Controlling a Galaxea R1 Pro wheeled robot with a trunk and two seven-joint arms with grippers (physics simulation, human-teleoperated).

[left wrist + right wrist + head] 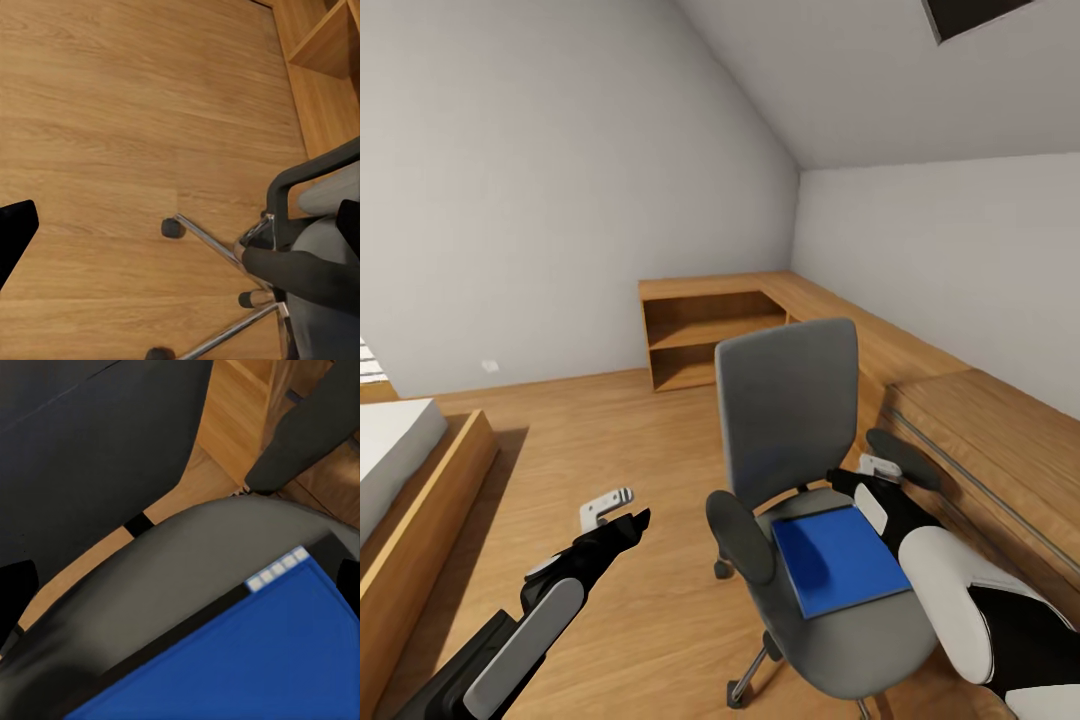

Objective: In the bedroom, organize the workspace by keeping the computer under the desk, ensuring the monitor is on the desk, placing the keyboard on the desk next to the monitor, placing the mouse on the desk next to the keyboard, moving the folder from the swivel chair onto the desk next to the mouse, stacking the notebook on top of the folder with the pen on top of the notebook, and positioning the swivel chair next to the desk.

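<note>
Sloped grey walls and plank floor of the bedroom [540, 180]. At lower centre of the head view, blue folder [840, 558] flat on the swivel chair [790, 420] seat. Right gripper [875, 478] just above its far edge, opening impossible to tell; left gripper [615, 512] low over the floor, seemingly apart. Folder probably light, thin, a little slippery (best pinched at one free edge).

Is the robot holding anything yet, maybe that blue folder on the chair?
No. The folder lies flat on the swivel chair seat; the right gripper hovers by its far edge, and the left gripper hangs empty above the floor.
</note>
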